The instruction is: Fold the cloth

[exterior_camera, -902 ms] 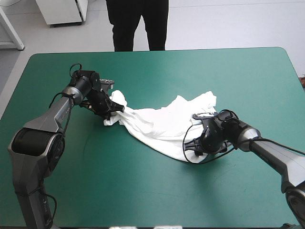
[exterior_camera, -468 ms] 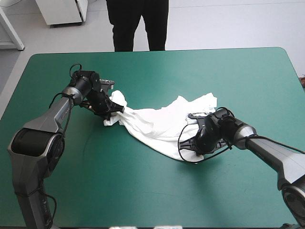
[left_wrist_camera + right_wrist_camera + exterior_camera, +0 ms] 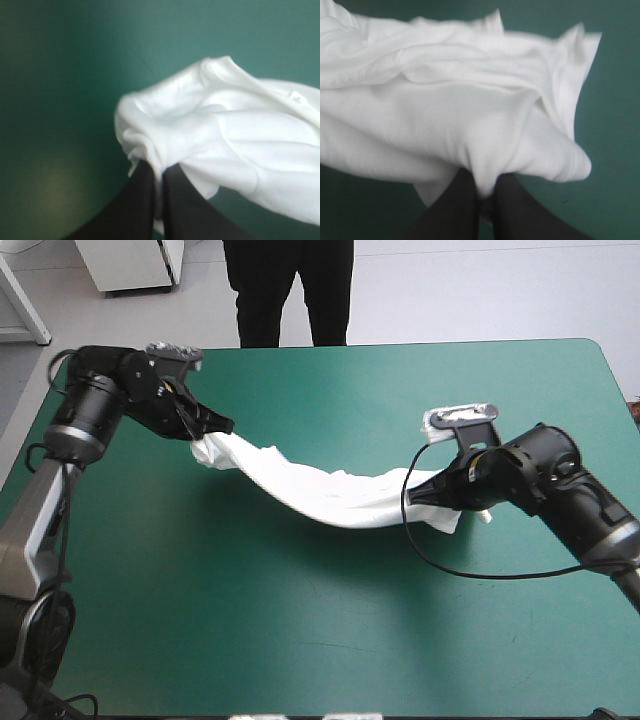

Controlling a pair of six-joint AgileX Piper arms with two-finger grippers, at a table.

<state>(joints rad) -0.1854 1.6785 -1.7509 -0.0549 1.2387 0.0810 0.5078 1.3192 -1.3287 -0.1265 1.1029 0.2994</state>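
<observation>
Shirt's up in the air here: the white short-sleeved cloth T-shirt (image 3: 320,490) is slung like a hammock between the two claws. I can't tell if its lowest sag brushes the teal-green table cover (image 3: 300,640) or just clears it.

The left gripper (image 3: 218,428), the one with two broad black fin-shaped fingers, is pinched almost closed on a bunched wad of fabric. The cloth is squeezed between the fingers and balloons out ahead of them. The right gripper (image 3: 428,494) is clamped the same way on the other end, with loose layers spilling ahead of it and off to one side.

What worries me is that both claws seem to have crumpled handfuls rather than clean corners or a hem. My guess is that laying it down from here gives a twisted rope, not a flat sheet. Pulling the ends further apart could also yank the fabric out of a pinch, since only a small tuck sits between the fingers. And if one end comes down lower than the other, the sagging middle would land first and fold under itself.
</observation>
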